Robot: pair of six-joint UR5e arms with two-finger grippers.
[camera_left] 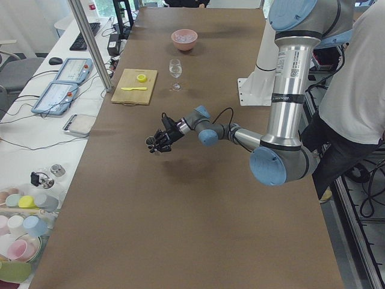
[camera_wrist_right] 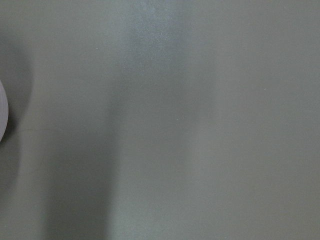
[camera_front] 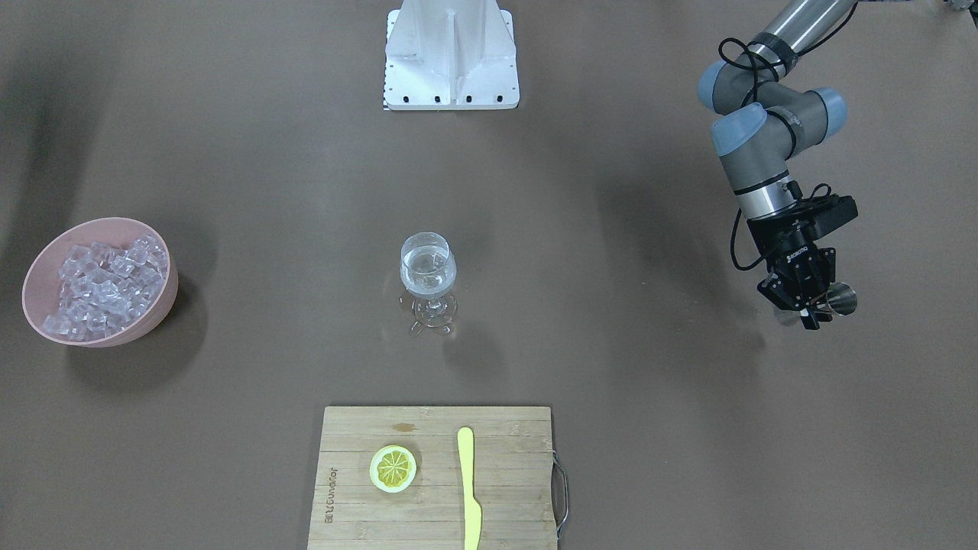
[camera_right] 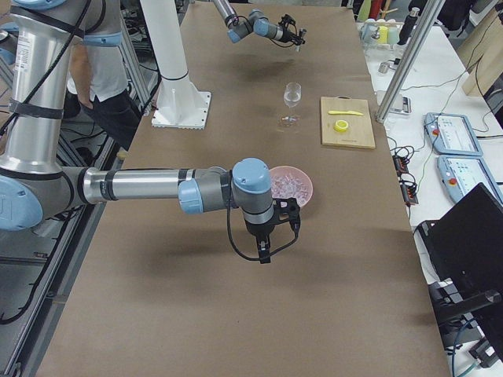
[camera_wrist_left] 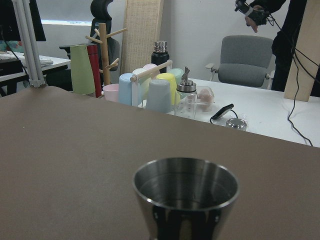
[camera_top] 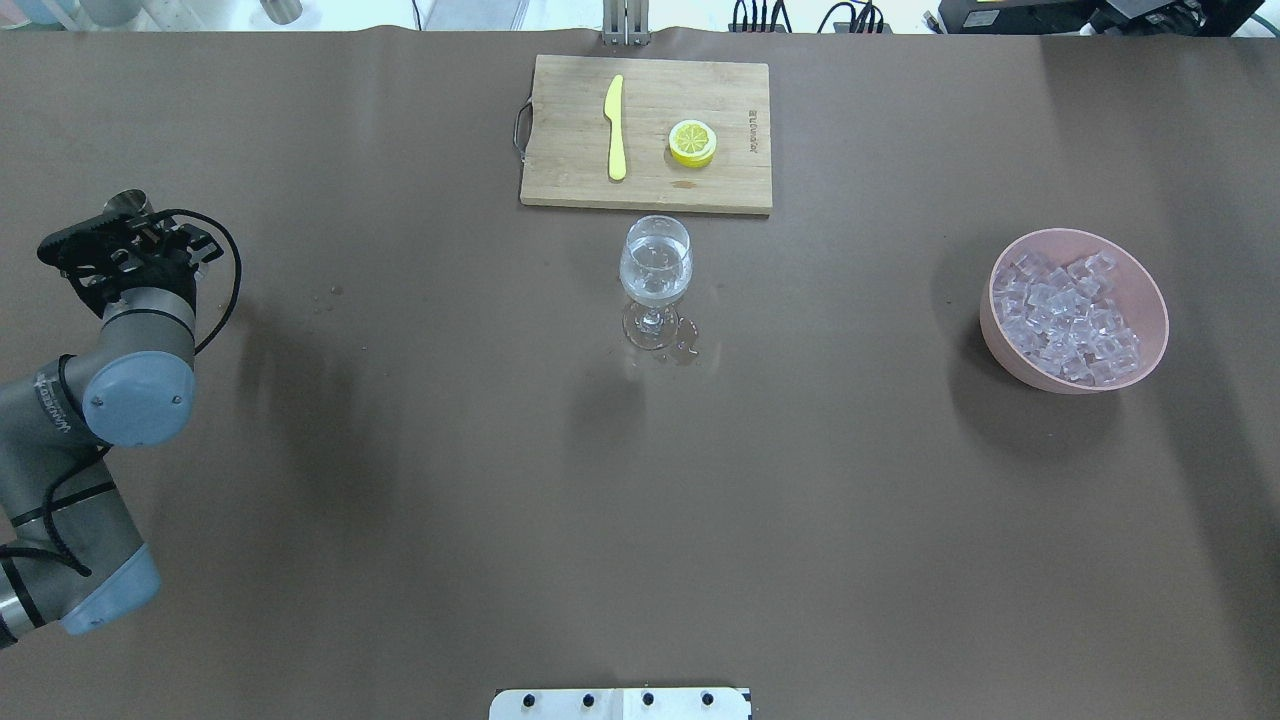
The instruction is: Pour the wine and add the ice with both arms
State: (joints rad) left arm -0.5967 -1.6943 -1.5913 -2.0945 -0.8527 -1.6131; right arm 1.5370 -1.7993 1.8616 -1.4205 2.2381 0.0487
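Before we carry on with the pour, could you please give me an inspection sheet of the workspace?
Surface: brown table, small wet patch by the glass's foot.
Job's things: wine glass upright, holding clear liquid; pink bowl full of ice cubes.
Clutter: cutting board with lemon slice and yellow knife.
Grippers: left gripper, jaws shut on steel measuring cup; right gripper, empty, cannot tell if open or shut.
Cables: black cable looped at left wrist.
Surroundings: person standing beside the table.
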